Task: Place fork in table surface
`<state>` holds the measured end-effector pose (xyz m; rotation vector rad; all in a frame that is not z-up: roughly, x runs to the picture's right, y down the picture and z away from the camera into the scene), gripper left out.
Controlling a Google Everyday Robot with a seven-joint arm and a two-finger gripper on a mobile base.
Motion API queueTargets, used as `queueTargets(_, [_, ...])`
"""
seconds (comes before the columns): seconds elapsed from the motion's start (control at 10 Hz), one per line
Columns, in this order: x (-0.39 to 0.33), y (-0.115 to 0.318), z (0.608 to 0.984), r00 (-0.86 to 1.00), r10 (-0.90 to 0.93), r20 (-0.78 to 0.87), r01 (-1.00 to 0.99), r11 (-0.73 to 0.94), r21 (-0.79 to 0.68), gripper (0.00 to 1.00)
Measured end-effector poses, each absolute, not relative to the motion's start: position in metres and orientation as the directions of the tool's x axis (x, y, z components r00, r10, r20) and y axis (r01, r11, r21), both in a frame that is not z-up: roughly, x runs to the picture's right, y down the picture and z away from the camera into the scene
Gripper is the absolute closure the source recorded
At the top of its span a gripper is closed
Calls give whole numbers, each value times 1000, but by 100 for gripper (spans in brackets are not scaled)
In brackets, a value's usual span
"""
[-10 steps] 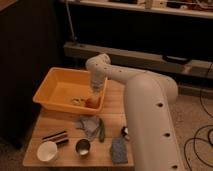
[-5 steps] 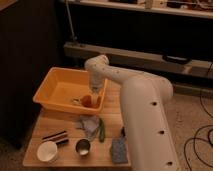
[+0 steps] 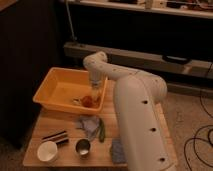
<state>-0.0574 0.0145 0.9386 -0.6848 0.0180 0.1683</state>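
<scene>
My gripper (image 3: 90, 98) hangs from the white arm (image 3: 135, 100) and reaches down into the yellow bin (image 3: 55, 87), near its front right corner. An orange thing shows at the gripper's tip. A small pale slender piece (image 3: 76, 101), likely the fork, lies on the bin floor just left of the gripper. I cannot see whether it is held. The light wooden table surface (image 3: 47, 122) carries the bin at its back left.
On the table in front of the bin are dark sticks (image 3: 56, 136), a white bowl (image 3: 47, 150), a metal cup (image 3: 82, 147), a blue-grey cloth (image 3: 88, 125), a green thing (image 3: 101, 131) and a grey cloth (image 3: 117, 150). The arm's body covers the table's right side.
The gripper has shifted only slightly inside the bin. The orange thing has also moved a little left.
</scene>
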Motion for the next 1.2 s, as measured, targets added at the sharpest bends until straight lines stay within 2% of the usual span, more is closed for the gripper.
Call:
queueTargets(0.3, [-53, -6, 948, 981, 162, -106, -194, 807, -558, 35])
queueTargets(0.6, [-44, -2, 953, 980, 166, -106, -197, 819, -539, 35])
queueTargets(1.2, [-38, 27, 952, 984, 161, -78, -173, 754, -633, 35])
